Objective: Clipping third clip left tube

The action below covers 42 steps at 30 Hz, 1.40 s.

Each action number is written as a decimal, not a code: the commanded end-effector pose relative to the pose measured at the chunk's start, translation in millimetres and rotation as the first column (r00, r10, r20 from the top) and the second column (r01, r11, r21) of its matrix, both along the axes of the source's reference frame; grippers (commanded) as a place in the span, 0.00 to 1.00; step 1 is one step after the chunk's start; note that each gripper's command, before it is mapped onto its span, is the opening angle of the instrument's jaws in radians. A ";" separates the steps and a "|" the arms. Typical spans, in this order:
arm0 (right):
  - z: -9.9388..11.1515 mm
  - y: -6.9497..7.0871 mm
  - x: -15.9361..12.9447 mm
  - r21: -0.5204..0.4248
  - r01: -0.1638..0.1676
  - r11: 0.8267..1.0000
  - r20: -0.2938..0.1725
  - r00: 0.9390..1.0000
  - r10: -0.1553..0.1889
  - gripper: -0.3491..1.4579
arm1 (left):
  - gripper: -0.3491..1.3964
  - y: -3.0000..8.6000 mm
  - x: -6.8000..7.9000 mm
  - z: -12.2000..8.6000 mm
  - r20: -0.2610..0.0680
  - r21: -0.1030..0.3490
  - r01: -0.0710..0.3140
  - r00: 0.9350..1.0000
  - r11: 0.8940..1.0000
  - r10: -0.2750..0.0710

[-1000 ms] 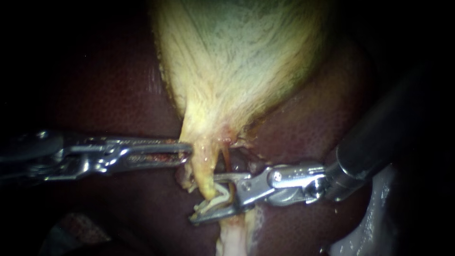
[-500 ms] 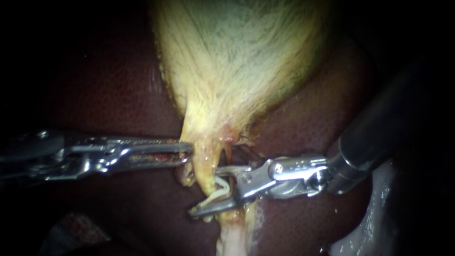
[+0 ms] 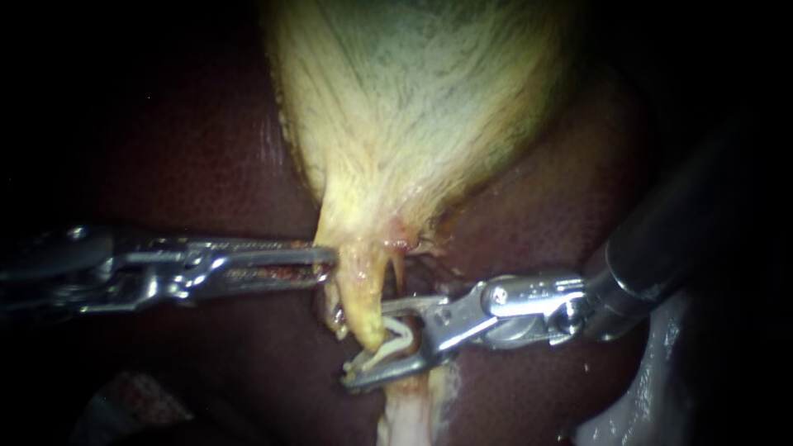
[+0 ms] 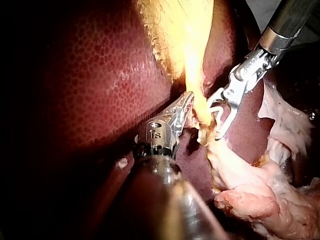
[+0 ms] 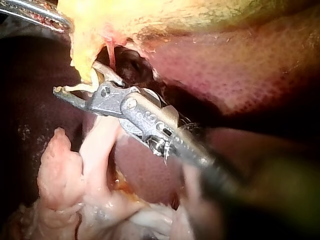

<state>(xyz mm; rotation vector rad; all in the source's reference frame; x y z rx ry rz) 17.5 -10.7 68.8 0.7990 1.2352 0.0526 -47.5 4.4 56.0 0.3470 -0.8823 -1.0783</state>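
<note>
Liver [image 3: 190, 165] fills the dark left side of the endoscope view, and across it the left instrument [image 3: 322, 263] comes in level from the left edge. Its jaws lie close together, clenched on the left edge of the gallbladder [image 3: 413, 107] where the yellow sac narrows to its neck. Below that grip the neck runs down into the left tube [image 3: 363, 297], a thick yellow strand that carries on toward the pale tissue below. Just to its right a thinner reddish tube [image 3: 397, 272] drops from the same neck, apart from the yellow one. The right instrument [image 3: 366, 343] enters from the right, its shaft dark and its metal wrist bright, and its jaws stand apart on either side of the left tube's lower part, one above it and one below. Between them sits a white clip [image 3: 387, 347], carried by both jaws, its legs open around the tube and not yet pressed flat. The right wrist view shows the same: the tube passes between the spread jaws with the clip open around it. Pale loose tissue [image 3: 409, 413] lies under the lower jaw.
</note>
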 end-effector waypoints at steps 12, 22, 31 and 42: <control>0.3 0.7 1.5 -0.002 -0.028 1.000 0.000 1.000 0.028 0.43 | 0.00 0.0 -0.2 0.0 -0.002 0.000 0.002 1.000 1.000 -0.002; -0.2 1.8 0.8 -0.001 -0.045 0.999 0.006 0.999 0.045 0.42 | 0.00 0.0 -0.2 0.0 -0.002 0.000 0.002 1.000 1.000 -0.002; -1.0 3.5 -0.2 0.008 -0.070 0.997 0.020 0.997 0.070 0.42 | 0.00 0.0 -0.2 0.0 0.000 0.001 0.000 1.000 1.000 0.000; -1.2 4.6 -0.4 0.002 -0.100 0.995 0.025 0.995 0.100 0.42 | 0.00 0.0 -0.2 -0.1 -0.001 -0.003 -0.003 1.000 1.000 0.003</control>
